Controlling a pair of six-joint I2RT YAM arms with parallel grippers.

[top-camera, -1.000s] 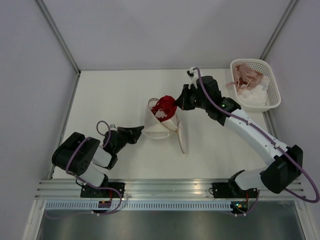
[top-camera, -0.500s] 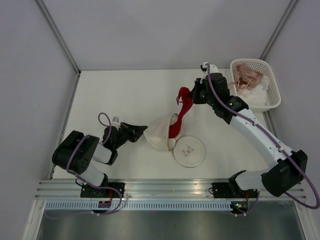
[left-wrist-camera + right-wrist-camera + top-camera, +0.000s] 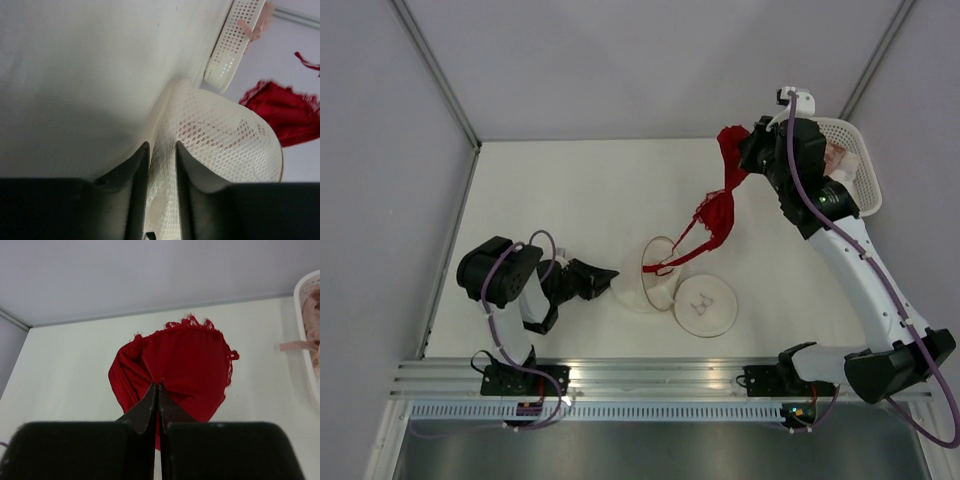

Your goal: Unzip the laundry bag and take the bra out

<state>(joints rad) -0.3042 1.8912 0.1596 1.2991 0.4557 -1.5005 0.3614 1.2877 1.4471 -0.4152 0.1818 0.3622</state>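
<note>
On the white table (image 3: pixel 560 190), the small whitish mesh dome-shaped laundry bag (image 3: pixel 653 288) lies just right of the left gripper (image 3: pixel 605 273), its zip open and its round flat flap (image 3: pixel 705 303) spread beside it. The unzipping is judged complete. The red lace-trimmed bra (image 3: pixel 723 195) hangs in the air from the right gripper (image 3: pixel 748 152), whose fingers (image 3: pixel 150 400) are pressed together on the red fabric, up near the white plastic lattice basket (image 3: pixel 868 170). A thin strap trails down to the bag's mouth; whether its end is free cannot be told, so removal is judged nearly done, with that strap to clear and the garment to set down. The left fingers (image 3: pixel 136 170) stand a narrow gap apart with mesh between them; whether they pinch it cannot be told. Count: one bag, one flap, one red bra, one basket holding pale pink garments of uncertain number, two grippers.
</note>
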